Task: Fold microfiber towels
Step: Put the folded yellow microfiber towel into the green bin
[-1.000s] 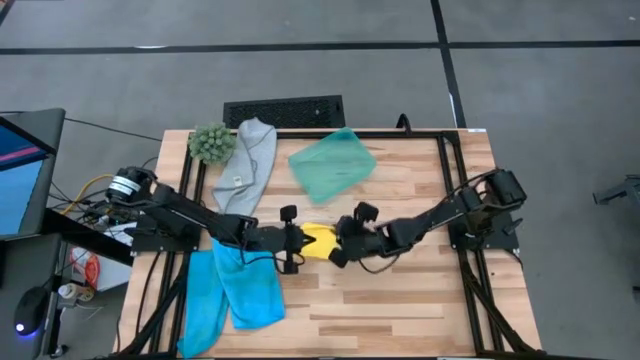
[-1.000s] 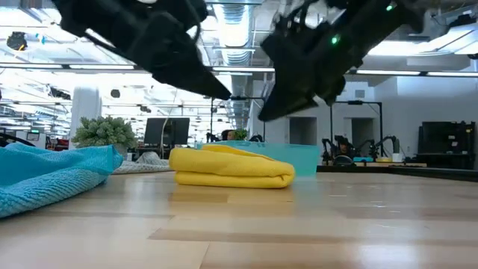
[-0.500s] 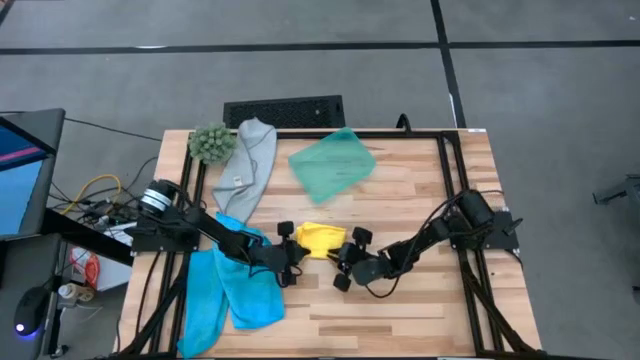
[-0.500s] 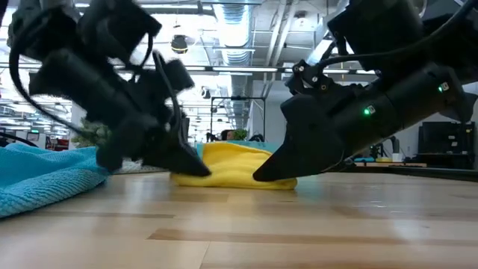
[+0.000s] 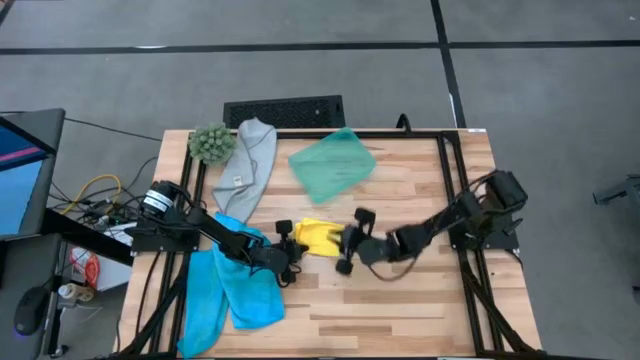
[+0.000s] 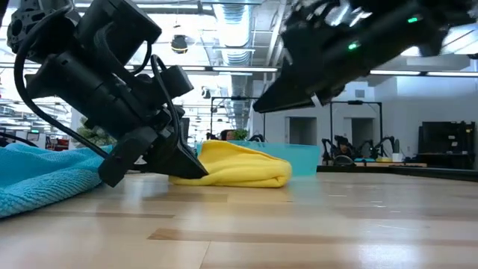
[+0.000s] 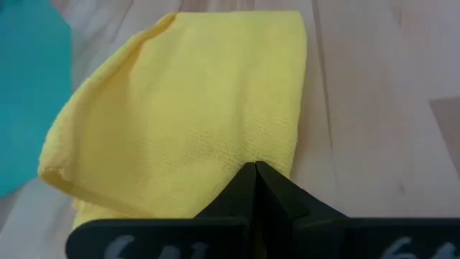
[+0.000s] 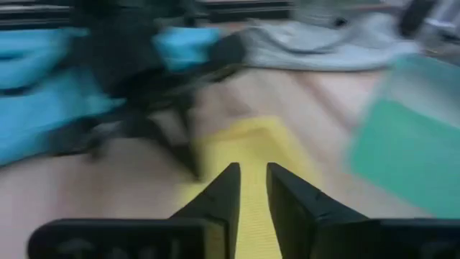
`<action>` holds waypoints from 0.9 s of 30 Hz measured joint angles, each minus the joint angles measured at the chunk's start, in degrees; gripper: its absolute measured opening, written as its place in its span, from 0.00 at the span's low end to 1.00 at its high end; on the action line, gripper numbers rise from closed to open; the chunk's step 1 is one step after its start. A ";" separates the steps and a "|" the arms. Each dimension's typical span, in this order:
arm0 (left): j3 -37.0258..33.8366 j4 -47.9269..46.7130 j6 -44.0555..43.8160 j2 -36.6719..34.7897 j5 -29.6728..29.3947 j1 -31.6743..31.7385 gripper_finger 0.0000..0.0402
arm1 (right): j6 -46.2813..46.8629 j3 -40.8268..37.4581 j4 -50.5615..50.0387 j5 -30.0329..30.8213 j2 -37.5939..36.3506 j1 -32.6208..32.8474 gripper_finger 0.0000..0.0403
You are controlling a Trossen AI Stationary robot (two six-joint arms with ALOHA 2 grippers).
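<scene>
The yellow towel lies folded mid-counter; two blue towels and the grey towel apparently remain unfolded. The left gripper, jaws closed, presses its edge; the right gripper hovers, jaws slightly parted, holding nothing.

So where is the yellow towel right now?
In the high view the yellow towel lies folded near the middle of the table, between the left gripper and the right gripper, just below the green tray.

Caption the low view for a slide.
Left gripper, shut, presses at the folded yellow towel's edge on the table while the right gripper hangs above it.
</scene>
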 joint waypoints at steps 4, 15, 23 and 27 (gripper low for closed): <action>-0.01 -0.98 -0.16 -0.49 0.03 0.00 0.00 | 0.19 -1.25 0.42 -3.64 -0.90 -5.33 0.38; 0.03 -2.34 -1.07 -0.54 0.22 0.00 0.00 | 5.42 -8.30 32.64 -12.84 15.91 -10.32 0.76; 0.03 -2.54 -1.81 -0.54 0.28 0.00 0.00 | 8.74 -4.65 38.78 -16.22 25.74 -13.28 0.73; 0.03 -2.80 -1.46 -0.54 0.26 0.00 0.00 | 8.76 -3.15 33.23 -16.71 25.20 -12.03 0.63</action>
